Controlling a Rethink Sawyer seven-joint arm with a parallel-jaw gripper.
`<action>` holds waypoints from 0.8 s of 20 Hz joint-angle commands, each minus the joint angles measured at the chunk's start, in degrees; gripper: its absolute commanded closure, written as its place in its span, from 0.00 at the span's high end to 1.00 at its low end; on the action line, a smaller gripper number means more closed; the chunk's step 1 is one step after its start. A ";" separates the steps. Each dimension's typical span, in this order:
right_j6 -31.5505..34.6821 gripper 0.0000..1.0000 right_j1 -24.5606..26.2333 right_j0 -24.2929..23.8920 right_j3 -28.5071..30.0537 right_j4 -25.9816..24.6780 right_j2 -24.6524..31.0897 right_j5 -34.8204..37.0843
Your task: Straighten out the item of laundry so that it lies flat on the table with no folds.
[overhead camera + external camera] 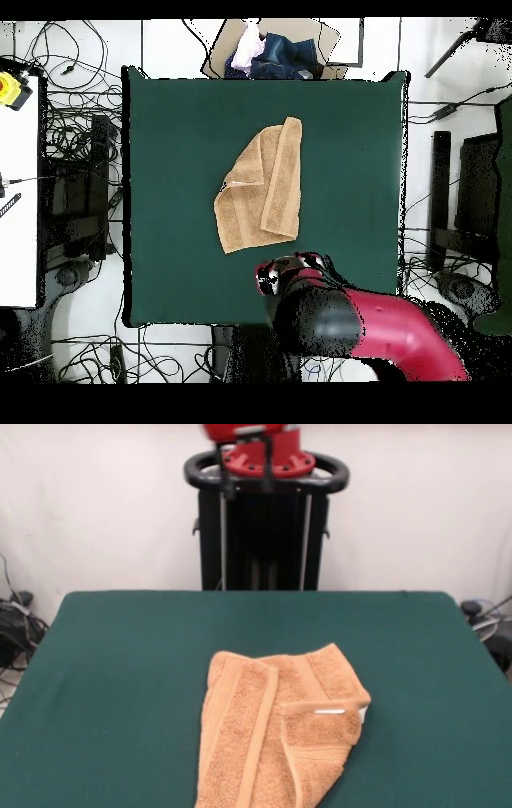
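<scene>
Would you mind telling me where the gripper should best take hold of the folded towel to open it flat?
I would grip the towel at the free edge of the flap folded over its top layer, the long banded hem down its middle, coming straight down from above. That raised edge lies atop the cloth, so pulling it sideways over the bare table should probably unfold it. The gripper is visible.

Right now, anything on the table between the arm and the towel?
Nothing visible. The towel lies folded mid-table, with only bare green top between it and the arm at the table's edge. The gripper itself can be made out.
</scene>
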 commanded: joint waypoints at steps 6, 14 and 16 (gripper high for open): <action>27.69 1.00 10.74 18.13 -0.07 -7.34 -20.21 -11.53; 23.98 1.00 24.71 21.92 -5.22 -8.86 -27.20 -22.95; 23.03 1.00 26.06 21.60 -5.89 -8.62 -27.39 -23.34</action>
